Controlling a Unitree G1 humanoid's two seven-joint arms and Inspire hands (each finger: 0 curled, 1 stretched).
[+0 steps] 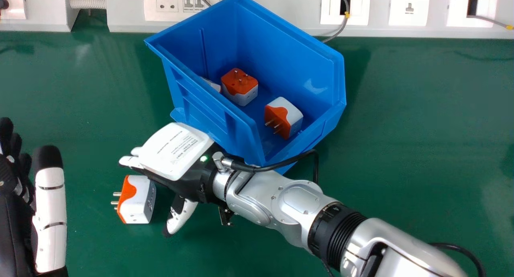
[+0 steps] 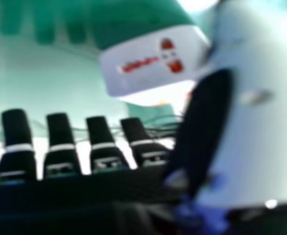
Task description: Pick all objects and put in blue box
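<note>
A green table (image 1: 417,140) bears a blue box (image 1: 281,44) and, near it, one orange-and-white plug adapter (image 1: 140,200).

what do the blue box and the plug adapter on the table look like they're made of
The box looks like molded plastic, slightly glossy: thin ribbed walls and a soft reflection inside. The adapter seems hard, smooth plastic, white and orange, with shiny, likely metal pins.

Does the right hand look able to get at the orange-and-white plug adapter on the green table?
Probably yes. The right hand is open right beside the orange-and-white plug adapter, thumb apart from fingers, and nothing seems to stand between them; the blue plastic box sits beyond.
</note>
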